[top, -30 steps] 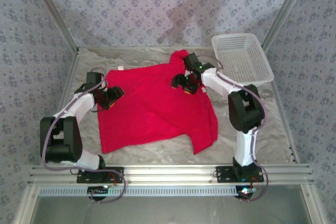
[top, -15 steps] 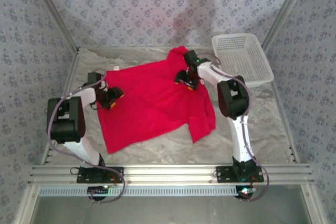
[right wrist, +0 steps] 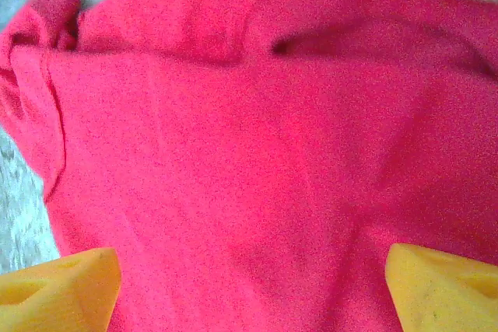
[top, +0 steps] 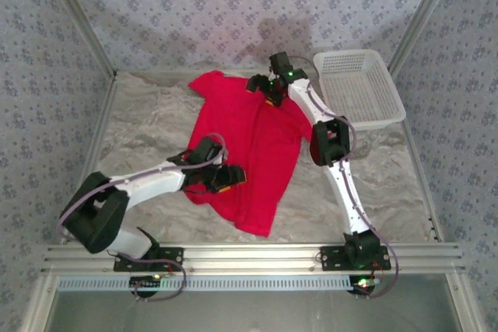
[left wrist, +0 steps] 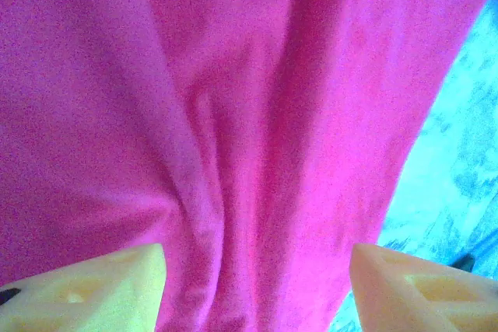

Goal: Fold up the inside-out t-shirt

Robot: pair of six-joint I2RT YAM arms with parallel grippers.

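Wrinkles run down the bright red short-sleeved cloth t-shirt lying in the middle of the pale grey worktop. Jaws of the left gripper and the right gripper stand wide, holding nothing. Each should pinch one edge and pull it flat.

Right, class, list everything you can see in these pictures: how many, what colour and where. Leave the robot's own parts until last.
t-shirt: one, bright red, lying across the middle of the table.
basket: one, white mesh, far right corner of the table.
table: one, pale grey marbled cover, under everything.
walls: three, pale with a small blue-grey pattern, left, far and right.
rail: one, silver metal, along the near edge.
left arm, right arm: two, white and black, bolted to the rail.
left claw: one, yellow fingers, open over the t-shirt's near part.
right claw: one, orange fingers, open over its far end.
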